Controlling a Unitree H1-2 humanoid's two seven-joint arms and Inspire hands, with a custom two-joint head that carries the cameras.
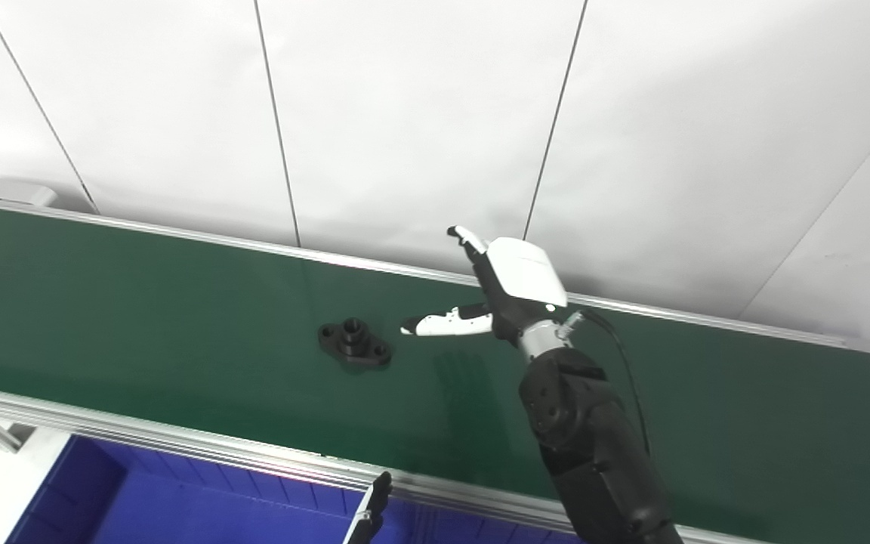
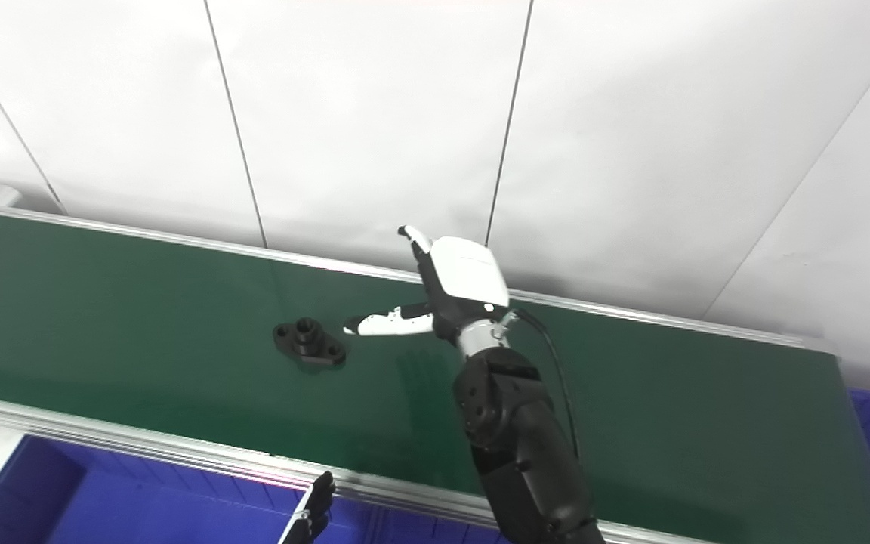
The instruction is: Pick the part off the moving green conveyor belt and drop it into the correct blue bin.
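Black flanged part [image 1: 355, 344] is seen lying flat mid-belt on the green conveyor belt [image 1: 140, 302]; at its 3 o'clock, just apart, the right hand [image 1: 507, 291] is held with fingers [image 1: 442, 325] spread, nothing gripped. Blue bin [image 1: 201, 502] sits at 6 o'clock.

white panelled wall [image 1: 420, 113] behind

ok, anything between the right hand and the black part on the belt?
Nothing visible. The right hand is open above the green belt, thumb pointing at the black part, with only bare belt in the gap between them.
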